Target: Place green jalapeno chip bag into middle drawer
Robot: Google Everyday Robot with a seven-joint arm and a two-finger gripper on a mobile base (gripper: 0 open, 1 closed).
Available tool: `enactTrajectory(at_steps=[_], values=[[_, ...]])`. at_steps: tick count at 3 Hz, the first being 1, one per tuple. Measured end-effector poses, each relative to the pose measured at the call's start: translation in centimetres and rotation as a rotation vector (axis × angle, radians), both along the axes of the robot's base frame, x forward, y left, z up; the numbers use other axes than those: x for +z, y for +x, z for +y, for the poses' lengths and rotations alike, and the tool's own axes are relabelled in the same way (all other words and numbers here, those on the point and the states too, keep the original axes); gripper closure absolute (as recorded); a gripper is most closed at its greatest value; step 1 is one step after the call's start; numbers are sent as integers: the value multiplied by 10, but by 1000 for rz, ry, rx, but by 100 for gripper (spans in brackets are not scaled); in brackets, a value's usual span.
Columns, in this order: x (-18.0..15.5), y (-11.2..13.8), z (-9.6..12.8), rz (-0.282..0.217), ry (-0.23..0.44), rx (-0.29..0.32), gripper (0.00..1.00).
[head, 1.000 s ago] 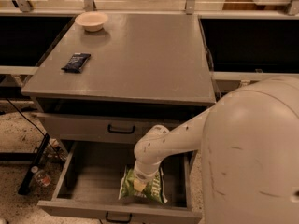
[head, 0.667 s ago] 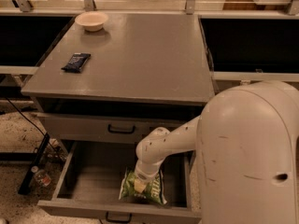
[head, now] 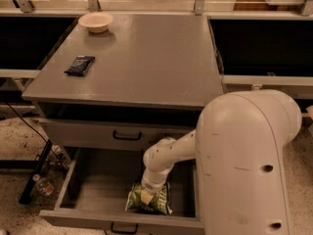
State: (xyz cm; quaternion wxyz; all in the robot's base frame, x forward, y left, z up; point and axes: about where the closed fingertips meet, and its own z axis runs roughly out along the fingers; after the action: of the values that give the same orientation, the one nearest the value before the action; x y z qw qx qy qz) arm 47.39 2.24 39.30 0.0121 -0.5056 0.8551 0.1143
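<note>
The green jalapeno chip bag (head: 157, 200) lies on the floor of the open middle drawer (head: 95, 190), near its front and right of centre. My gripper (head: 145, 197) reaches down into the drawer and sits on the bag's left half, touching it. The arm's white wrist (head: 159, 163) rises from there to the big white housing (head: 244, 160) at the right, which hides the drawer's right end. The drawer's black handle (head: 122, 227) shows at the bottom edge.
A closed upper drawer front with a black handle (head: 127, 135) sits just above the open drawer. On the grey cabinet top (head: 146, 58) lie a small dark-blue packet (head: 79, 65) and a cream bowl (head: 96, 21). A bottle (head: 43, 185) and cables lie on the floor at left.
The arm's big housing has shifted a little to the left. The gripper stays down on the bag, and the bag has moved down a little with it.
</note>
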Motion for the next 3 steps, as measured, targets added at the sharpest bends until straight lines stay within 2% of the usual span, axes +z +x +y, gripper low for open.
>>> enactTrajectory(at_steps=[1, 3], values=[[0, 0, 0, 0, 0, 0, 98], [0, 0, 0, 0, 0, 0, 50]])
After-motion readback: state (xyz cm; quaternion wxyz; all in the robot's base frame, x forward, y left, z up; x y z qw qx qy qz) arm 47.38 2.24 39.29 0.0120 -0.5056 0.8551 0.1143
